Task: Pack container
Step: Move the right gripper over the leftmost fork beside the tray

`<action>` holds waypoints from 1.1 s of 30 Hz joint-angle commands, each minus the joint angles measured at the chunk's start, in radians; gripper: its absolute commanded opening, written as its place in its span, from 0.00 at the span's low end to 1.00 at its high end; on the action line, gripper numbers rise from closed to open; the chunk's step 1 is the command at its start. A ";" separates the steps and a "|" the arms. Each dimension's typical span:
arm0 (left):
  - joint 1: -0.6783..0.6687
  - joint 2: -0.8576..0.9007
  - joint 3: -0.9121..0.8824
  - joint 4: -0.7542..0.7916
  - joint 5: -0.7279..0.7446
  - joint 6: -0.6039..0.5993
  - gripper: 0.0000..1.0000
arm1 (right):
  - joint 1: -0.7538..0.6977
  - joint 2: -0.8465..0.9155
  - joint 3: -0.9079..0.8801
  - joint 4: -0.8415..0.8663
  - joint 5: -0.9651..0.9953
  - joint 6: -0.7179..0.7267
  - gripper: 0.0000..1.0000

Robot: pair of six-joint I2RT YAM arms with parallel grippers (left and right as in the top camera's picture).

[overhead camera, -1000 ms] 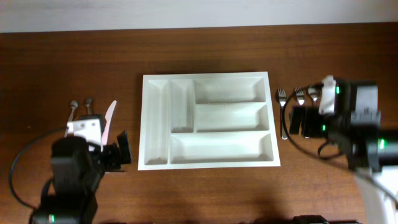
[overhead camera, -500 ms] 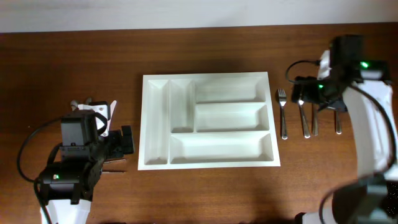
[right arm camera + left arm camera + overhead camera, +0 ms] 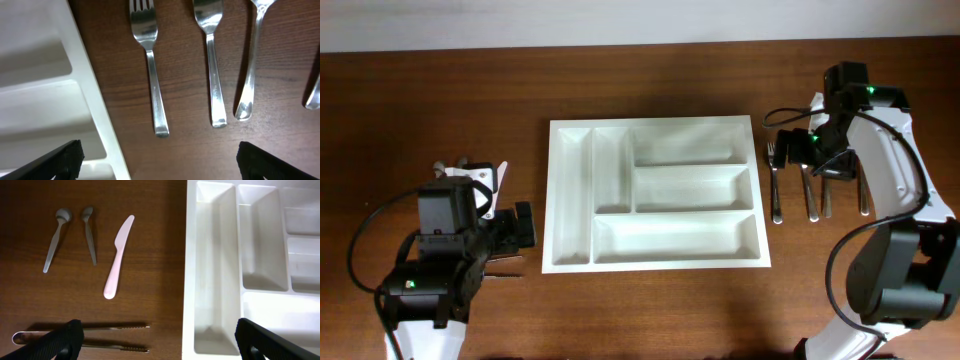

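The container (image 3: 552, 200) is a large white cutlery tray with five empty compartments, in the middle of the table. It also shows in the left wrist view (image 3: 190, 280) and the right wrist view (image 3: 95, 115). My left gripper (image 3: 505, 238) is open and empty (image 3: 160, 345), left of the tray, above a pair of metal tweezers (image 3: 95, 327). A pink knife (image 3: 118, 257) and two spoons (image 3: 56, 240) lie beyond them. My right gripper (image 3: 800, 148) is open and empty (image 3: 160, 165), above the forks (image 3: 150, 65) lying right of the tray.
Several metal utensils (image 3: 809, 195) lie side by side right of the tray, handles toward the front. The left arm hides most of the left-hand utensils in the overhead view. A pale wall edge runs along the table's far side.
My right arm has come down lower, its gripper now over the fork heads. My left arm shifted only slightly, then stayed still.
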 commanded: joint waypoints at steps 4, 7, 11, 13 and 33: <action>-0.006 -0.002 0.024 0.001 0.011 -0.010 0.99 | 0.004 0.062 0.006 0.024 -0.028 -0.011 0.99; -0.006 -0.002 0.024 0.001 0.011 -0.010 0.99 | 0.004 0.077 0.006 0.033 -0.028 -0.016 0.99; -0.006 -0.002 0.024 0.001 0.011 -0.010 0.99 | 0.004 0.097 0.006 0.046 -0.028 -0.033 0.99; -0.006 -0.002 0.024 0.001 0.011 -0.010 0.99 | 0.004 0.109 0.006 0.055 -0.029 -0.035 0.99; -0.006 -0.002 0.024 0.001 0.011 -0.010 0.99 | 0.006 0.193 0.005 0.130 -0.029 -0.040 0.99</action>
